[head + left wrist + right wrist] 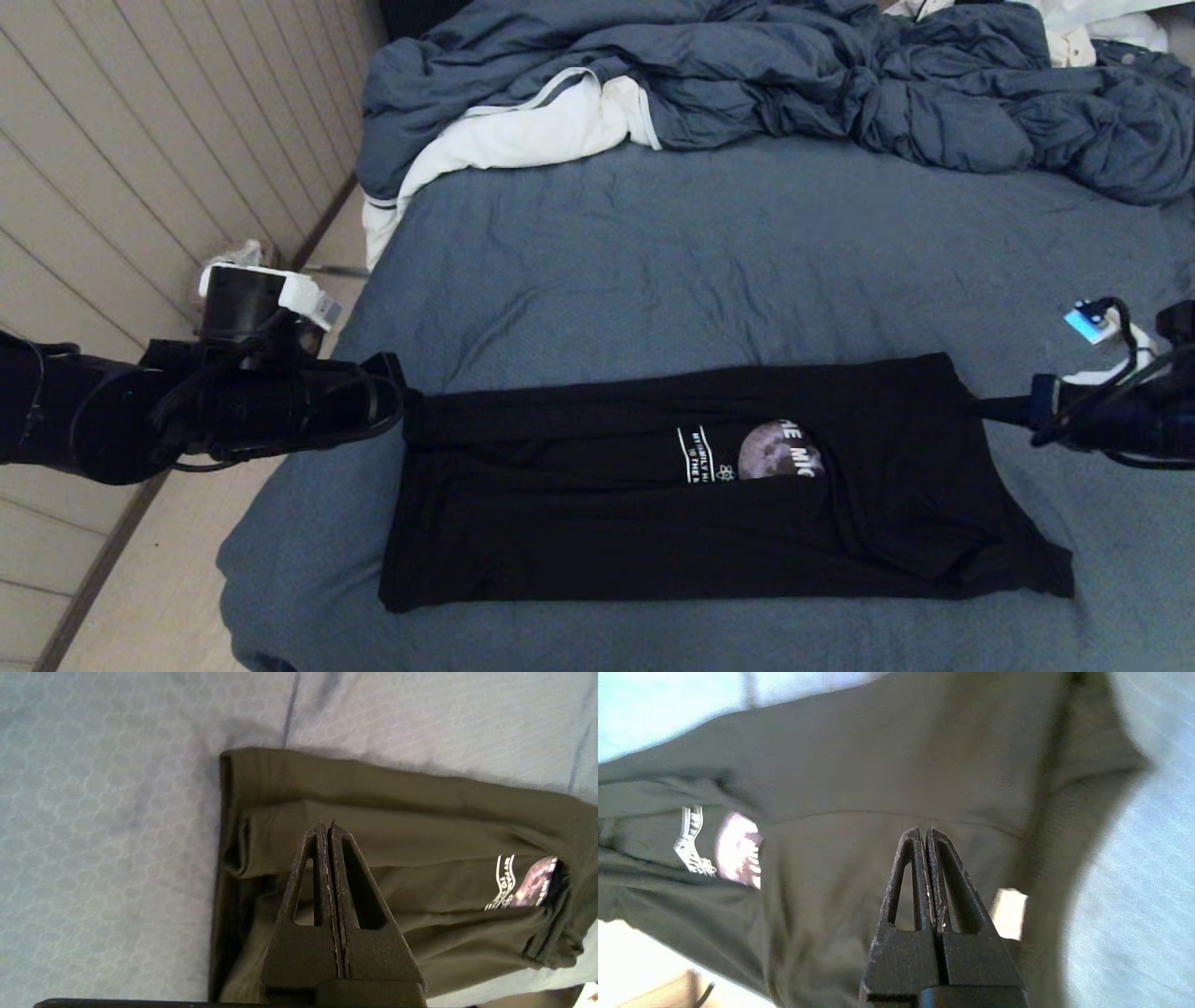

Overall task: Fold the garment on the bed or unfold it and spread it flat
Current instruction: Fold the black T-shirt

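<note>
The garment (607, 532), a black T-shirt, lies near the front of the bed (653, 271), folded into a long band running left to right. A slice of its moon print (780, 450) and white lettering shows through a fold. My left gripper (404, 397) is shut at the band's left end, and in the left wrist view its closed tips (327, 827) hang over the folded cloth (420, 816) with nothing pinched. My right gripper (976, 407) is shut at the right end. Its tips (923, 831) hover over the shirt (878, 765), holding nothing.
A rumpled blue-grey duvet (794, 84) fills the back of the bed, with a white cloth (523, 131) at its left. The bed's left edge drops to the floor (140, 597) beside a panelled wall. Bare sheet lies between shirt and duvet.
</note>
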Controlling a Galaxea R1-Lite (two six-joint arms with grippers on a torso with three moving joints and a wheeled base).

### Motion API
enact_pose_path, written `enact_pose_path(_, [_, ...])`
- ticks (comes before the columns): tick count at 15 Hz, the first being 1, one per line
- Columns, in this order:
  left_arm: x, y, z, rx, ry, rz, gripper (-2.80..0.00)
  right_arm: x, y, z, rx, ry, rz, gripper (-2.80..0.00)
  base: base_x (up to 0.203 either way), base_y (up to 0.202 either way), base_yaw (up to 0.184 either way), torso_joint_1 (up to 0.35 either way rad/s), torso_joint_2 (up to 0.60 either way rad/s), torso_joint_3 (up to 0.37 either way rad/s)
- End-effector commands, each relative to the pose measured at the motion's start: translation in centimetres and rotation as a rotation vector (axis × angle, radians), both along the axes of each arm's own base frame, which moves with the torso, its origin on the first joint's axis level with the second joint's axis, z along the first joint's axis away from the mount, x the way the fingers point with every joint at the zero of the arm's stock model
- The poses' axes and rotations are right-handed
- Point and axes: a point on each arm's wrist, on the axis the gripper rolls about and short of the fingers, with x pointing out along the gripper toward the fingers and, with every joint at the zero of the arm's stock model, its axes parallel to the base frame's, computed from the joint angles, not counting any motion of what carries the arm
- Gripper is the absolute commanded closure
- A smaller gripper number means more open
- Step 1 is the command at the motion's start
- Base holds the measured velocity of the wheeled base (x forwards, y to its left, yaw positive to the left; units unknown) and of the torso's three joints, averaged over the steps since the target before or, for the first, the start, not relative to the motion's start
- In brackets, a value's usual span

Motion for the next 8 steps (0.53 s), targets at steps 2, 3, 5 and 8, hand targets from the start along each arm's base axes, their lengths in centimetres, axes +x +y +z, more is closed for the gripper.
enact_pose_path(2, [-0.7,-0.1,0.6,-0.014,-0.01,-0.021,0.0,0.2,-3.2,0.1,0.037,0.154,-0.028,0.0,0.0,0.0,0.0,0.0,0.0,0.0])
enact_pose_path(3, [-1.0,-0.1,0.9,-0.023,-0.017,-0.037,0.0,-0.1,-3.6,0.3,0.023,0.168,-0.017,0.0,0.0,0.0,0.0,0.0,0.0,0.0])
enact_pose_path(5, [-1.5,0.0,1.5,-0.039,-0.037,-0.054,0.0,0.2,-4.1,-1.0,0.015,0.194,0.009,0.0,0.0,0.0,0.0,0.0,0.0,0.0])
enact_pose_path(8, [-2.0,0.1,2.1,-0.049,-0.051,-0.055,0.0,0.7,-4.5,-1.9,0.01,0.205,0.016,0.0,0.0,0.0,0.0,0.0,0.0,0.0])
